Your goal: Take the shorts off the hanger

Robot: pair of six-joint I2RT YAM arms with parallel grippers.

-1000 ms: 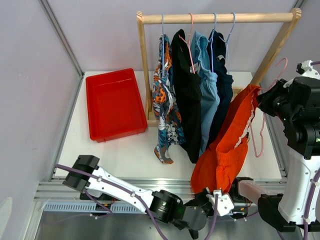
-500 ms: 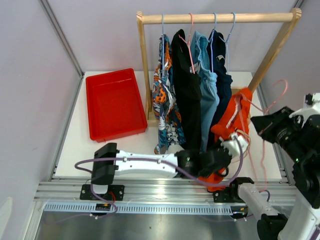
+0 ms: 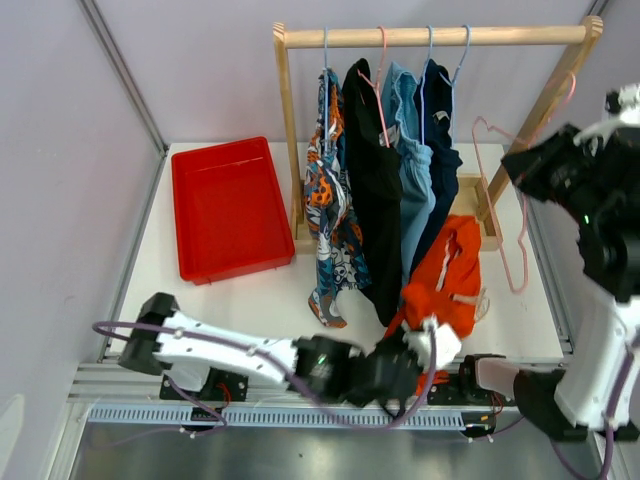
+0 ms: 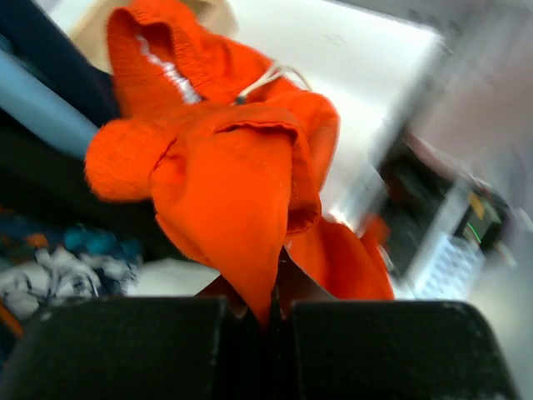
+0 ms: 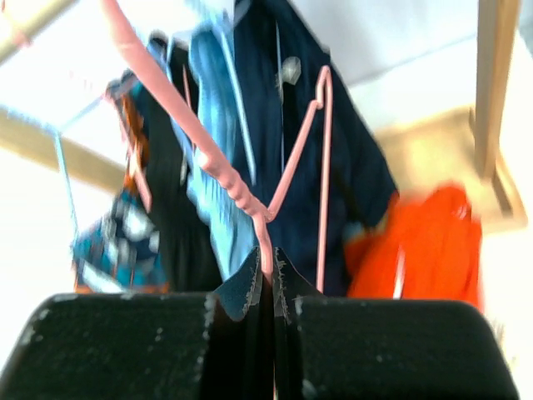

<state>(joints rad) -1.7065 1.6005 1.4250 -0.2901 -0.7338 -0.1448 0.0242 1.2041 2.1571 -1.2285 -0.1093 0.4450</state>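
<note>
Top view: orange shorts (image 3: 447, 272) hang from the left pincer, free of the pink hanger (image 3: 500, 200). Left wrist: the left pincer (image 4: 268, 310) is closed on a fold, which could slip out. Right wrist: the right pincer (image 5: 268, 279) clamps the hanger, which might snag the rack (image 5: 491, 83).

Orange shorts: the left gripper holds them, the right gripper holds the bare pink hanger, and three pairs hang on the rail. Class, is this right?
Not quite: four pairs hang on the rail, not three: patterned, black, light blue, navy. The top external view shows it; the rest stands.
</note>
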